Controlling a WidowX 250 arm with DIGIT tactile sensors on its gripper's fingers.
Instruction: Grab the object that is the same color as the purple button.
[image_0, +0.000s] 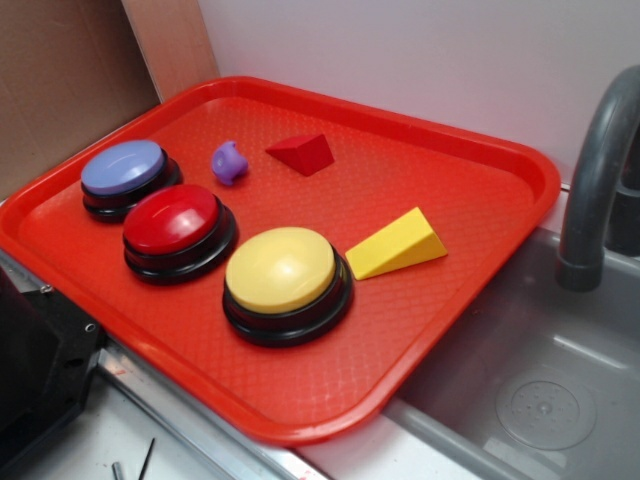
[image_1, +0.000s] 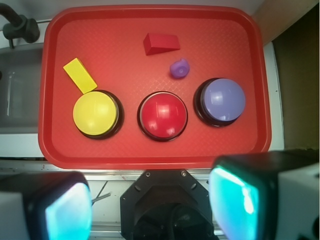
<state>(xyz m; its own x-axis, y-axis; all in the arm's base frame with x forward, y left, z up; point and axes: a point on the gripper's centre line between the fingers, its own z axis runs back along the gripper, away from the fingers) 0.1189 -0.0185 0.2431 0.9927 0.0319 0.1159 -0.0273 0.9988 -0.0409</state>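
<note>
The small lavender-purple blob (image_0: 229, 162) lies on the red tray (image_0: 470, 190) between the purple button (image_0: 125, 172) and the red wedge (image_0: 301, 153). In the wrist view the blob (image_1: 179, 68) sits just above and left of the purple button (image_1: 221, 100). My gripper (image_1: 152, 205) is open and empty, high above the tray's near edge, over the robot's black base; its two pads (image_1: 235, 202) glow teal. The gripper does not show in the exterior view.
A red-topped button (image_0: 178, 229) and a yellow-topped button (image_0: 285, 281) stand in a row with the purple one. A yellow wedge (image_0: 397, 244) lies by the yellow button. A grey sink (image_0: 540, 390) with a faucet (image_0: 595, 180) is to the right. The black robot base (image_0: 35, 370) is at the lower left.
</note>
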